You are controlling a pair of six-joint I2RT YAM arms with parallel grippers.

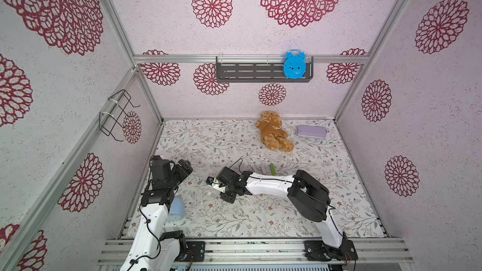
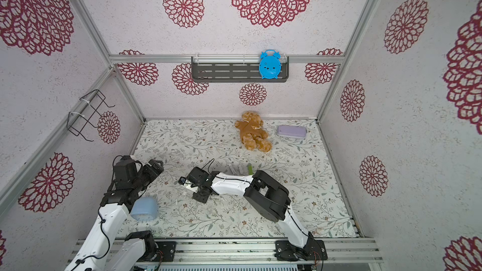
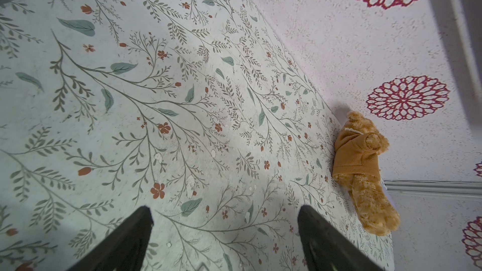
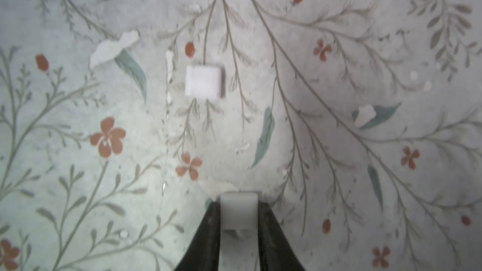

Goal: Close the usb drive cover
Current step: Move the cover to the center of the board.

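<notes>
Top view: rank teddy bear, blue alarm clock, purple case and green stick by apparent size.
1. teddy bear
2. blue alarm clock, raised nearer the camera, so its lead over the case is unsure
3. purple case
4. green stick, clearly smallest

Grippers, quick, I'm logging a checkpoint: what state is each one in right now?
Left gripper: open, holding nothing.
Right gripper: closed on what looks like the white usb drive.

White usb drive (image 4: 238, 216) clamped in right gripper (image 4: 238, 202); white square cover (image 4: 203, 83) flat on table (image 4: 339, 178), apart.
</notes>
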